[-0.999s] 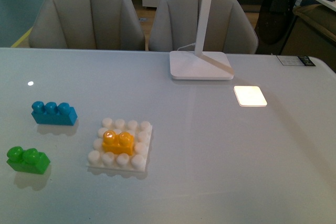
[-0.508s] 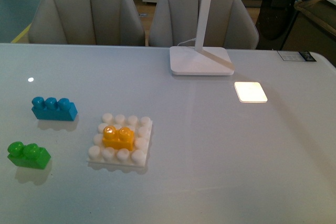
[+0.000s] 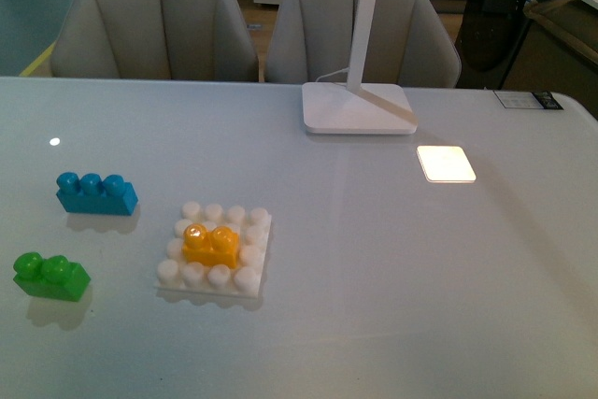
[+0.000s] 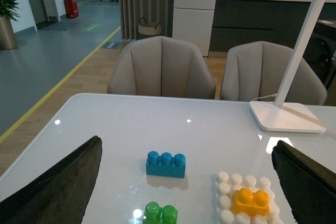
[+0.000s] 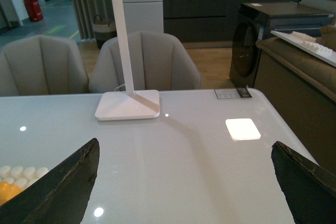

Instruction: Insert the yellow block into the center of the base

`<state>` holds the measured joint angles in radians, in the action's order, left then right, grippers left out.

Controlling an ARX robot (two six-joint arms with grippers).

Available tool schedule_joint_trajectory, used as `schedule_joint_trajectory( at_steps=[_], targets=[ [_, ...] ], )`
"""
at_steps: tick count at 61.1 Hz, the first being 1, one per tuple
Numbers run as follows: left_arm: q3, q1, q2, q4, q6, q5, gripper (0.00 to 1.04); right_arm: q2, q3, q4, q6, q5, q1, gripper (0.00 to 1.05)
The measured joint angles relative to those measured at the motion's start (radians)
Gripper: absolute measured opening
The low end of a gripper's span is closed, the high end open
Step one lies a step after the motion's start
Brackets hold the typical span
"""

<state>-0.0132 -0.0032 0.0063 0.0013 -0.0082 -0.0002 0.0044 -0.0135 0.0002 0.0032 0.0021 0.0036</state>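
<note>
The yellow block (image 3: 211, 247) sits pressed onto the middle studs of the white base (image 3: 256, 229), which lies on the table's left half. The left wrist view shows the same yellow block (image 4: 251, 201) on the base (image 4: 224, 177). My left gripper (image 4: 186, 184) is open, raised and held back from the bricks, its dark fingers (image 4: 58, 187) at the frame's sides. My right gripper (image 5: 184, 182) is open too, over bare table, with a corner of the base (image 5: 16, 172) and the yellow block (image 5: 6, 191) at the edge of its view. Neither arm appears in the front view.
A blue three-stud brick (image 3: 94, 194) and a green two-stud brick (image 3: 50, 276) lie left of the base. The white lamp foot (image 3: 358, 108) stands at the back middle, its light patch (image 3: 446, 163) on the table to the right. Two grey chairs (image 3: 154, 25) stand behind the table.
The front view shifted slightly between one second ago and half a second ago, so everything sits a little higher in frame. The bricks and base have not moved since.
</note>
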Motion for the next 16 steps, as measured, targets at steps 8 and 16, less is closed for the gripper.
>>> schedule_joint_trajectory(
  at_steps=[8, 16],
  targets=[
    [0.0, 0.0, 0.0, 0.0, 0.0, 0.0, 0.97, 0.0, 0.0, 0.0, 0.0, 0.0, 0.0, 0.96],
    [0.0, 0.0, 0.0, 0.0, 0.0, 0.0, 0.97, 0.0, 0.0, 0.0, 0.0, 0.0, 0.0, 0.96]
  ],
)
